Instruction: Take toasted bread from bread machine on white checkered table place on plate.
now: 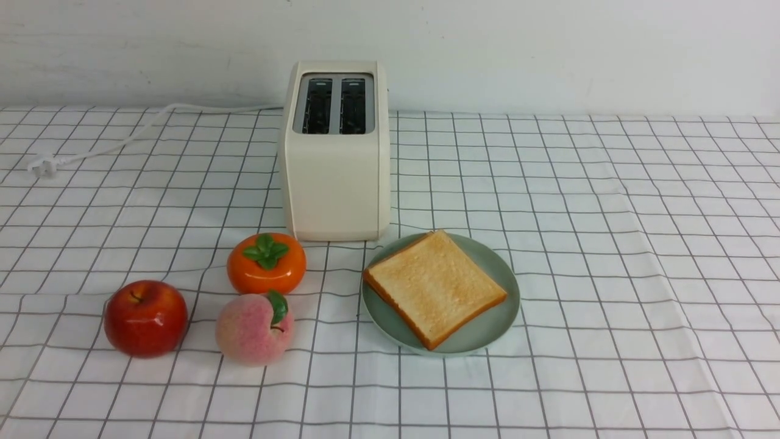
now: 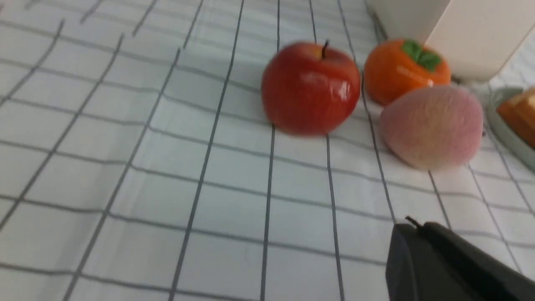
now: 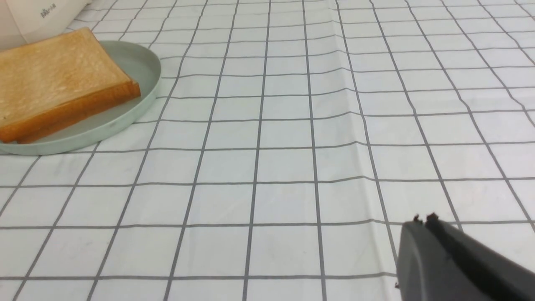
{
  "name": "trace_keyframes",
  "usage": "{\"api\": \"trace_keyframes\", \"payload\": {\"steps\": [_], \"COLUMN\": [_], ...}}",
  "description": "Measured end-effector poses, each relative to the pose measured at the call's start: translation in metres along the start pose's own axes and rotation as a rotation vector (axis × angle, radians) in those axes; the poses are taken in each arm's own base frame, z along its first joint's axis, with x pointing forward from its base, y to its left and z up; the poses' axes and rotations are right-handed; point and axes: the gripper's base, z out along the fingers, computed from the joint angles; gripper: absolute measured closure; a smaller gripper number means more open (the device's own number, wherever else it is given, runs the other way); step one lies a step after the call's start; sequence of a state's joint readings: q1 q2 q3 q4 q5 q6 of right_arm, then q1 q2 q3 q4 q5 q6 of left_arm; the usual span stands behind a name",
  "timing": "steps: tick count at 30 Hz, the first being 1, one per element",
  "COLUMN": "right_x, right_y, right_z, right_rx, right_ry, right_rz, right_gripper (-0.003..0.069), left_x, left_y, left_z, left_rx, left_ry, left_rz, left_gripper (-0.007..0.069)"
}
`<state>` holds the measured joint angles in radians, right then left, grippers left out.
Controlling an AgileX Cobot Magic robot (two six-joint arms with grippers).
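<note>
Toast (image 1: pixel 435 287): stacked on plate (image 1: pixel 503 323), one corner over its far rim.
Toaster (image 1: pixel 336 152): just behind plate.
Desk (image 1: pixel 609 244): right side open.
Left fingers (image 2: pixel 413 228): together, holding nothing.
Right fingers (image 3: pixel 423 223): together, holding nothing.

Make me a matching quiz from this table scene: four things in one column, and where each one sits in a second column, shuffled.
Things:
1. golden square toast
2. shiny red apple
3. orange persimmon with green leaves
4. white plug on its cord

Places:
A. far left of the checkered cloth
B. on the pale mint-green round plate
C. just in front of the cream-white boxy toaster
D. leftmost of the three fruits

Pairs: 1-B, 2-D, 3-C, 4-A
</note>
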<state>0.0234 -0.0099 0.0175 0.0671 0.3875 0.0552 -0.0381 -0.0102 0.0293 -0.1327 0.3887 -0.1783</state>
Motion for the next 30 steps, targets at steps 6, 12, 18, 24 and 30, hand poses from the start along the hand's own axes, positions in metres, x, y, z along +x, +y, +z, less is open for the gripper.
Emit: {"api": "trace_keyframes", "payload": {"steps": [6,12,18,24,30], "right_x": [0.0000,0.0000,0.0000,0.0000,0.0000], "right_y": [0.0000,0.0000,0.0000,0.0000,0.0000], "right_z": [0.0000,0.0000,0.0000,0.0000,0.0000], "right_rx": [0.000,0.000,0.000,0.000,0.000], "right_ry": [0.000,0.000,0.000,0.000,0.000], "right_rz": [0.001,0.001,0.001,0.001,0.001], "right_gripper": [0.0663,0.0659,0.0657,0.0650,0.0644], "left_x": [0.0005,0.0004,0.0003,0.0003,0.0003], "left_y": [-0.0004,-0.0004,-0.0004,-0.0004,-0.0004], "left_z": [0.0000,0.0000,0.0000,0.0000,0.0000], "left_rx": [0.004,0.004,0.004,0.004,0.004], "left_ry": [0.005,0.004,0.004,0.004,0.004], "left_rz": [0.008,0.008,0.008,0.009,0.010], "left_gripper": [0.0638,0.0638,0.0638,0.0638,0.0638]}}
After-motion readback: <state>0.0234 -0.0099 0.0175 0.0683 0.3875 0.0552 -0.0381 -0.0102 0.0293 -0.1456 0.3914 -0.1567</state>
